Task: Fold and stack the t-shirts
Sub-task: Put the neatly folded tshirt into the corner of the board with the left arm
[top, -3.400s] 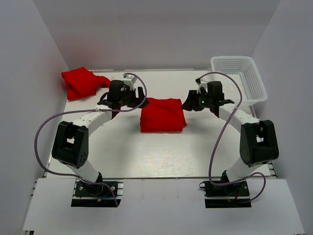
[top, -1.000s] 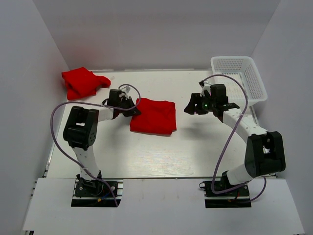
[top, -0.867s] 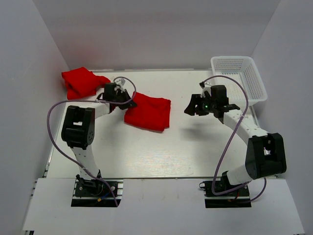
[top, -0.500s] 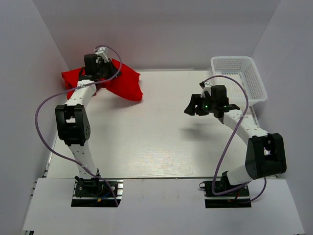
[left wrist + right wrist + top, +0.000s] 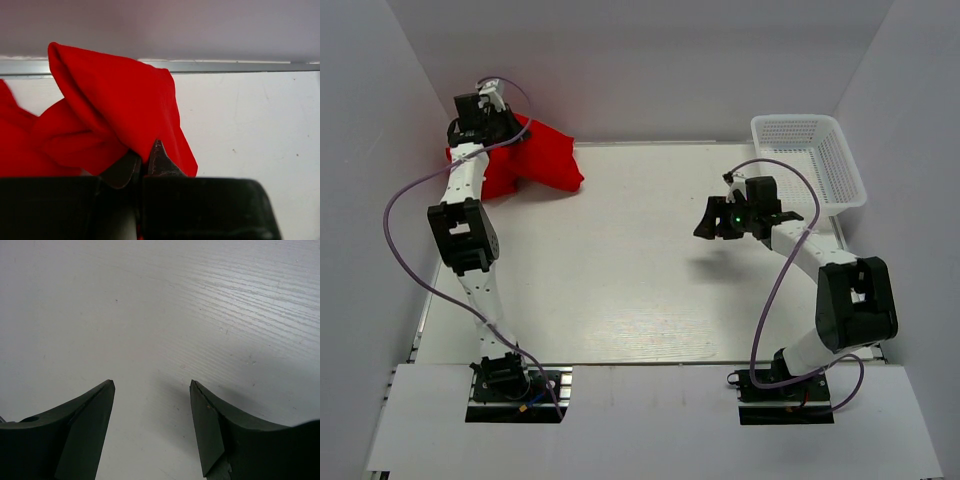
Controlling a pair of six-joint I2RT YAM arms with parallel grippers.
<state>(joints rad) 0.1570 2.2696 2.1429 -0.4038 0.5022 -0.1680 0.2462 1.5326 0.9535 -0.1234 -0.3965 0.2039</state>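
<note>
In the top view, my left gripper [image 5: 492,122] is raised over the table's back-left corner. It is shut on an edge of a folded red t-shirt [image 5: 548,163] that hangs down and trails to the right. The second red t-shirt [image 5: 488,180] lies folded beneath it in that corner. In the left wrist view the jaws [image 5: 145,156] pinch the held t-shirt [image 5: 120,105], and the other t-shirt [image 5: 12,145] shows at the left. My right gripper [image 5: 716,222] hovers open over bare table at mid-right, with nothing between its fingers [image 5: 152,386].
A white mesh basket [image 5: 810,160] stands at the back right corner, just behind the right arm. White walls close in the table at the back and on both sides. The left arm is stretched out along the left wall.
The left gripper has carried the folded t-shirt from the table's centre up and back-left, over the other t-shirt. The right gripper has shifted slightly and stays open.
</note>
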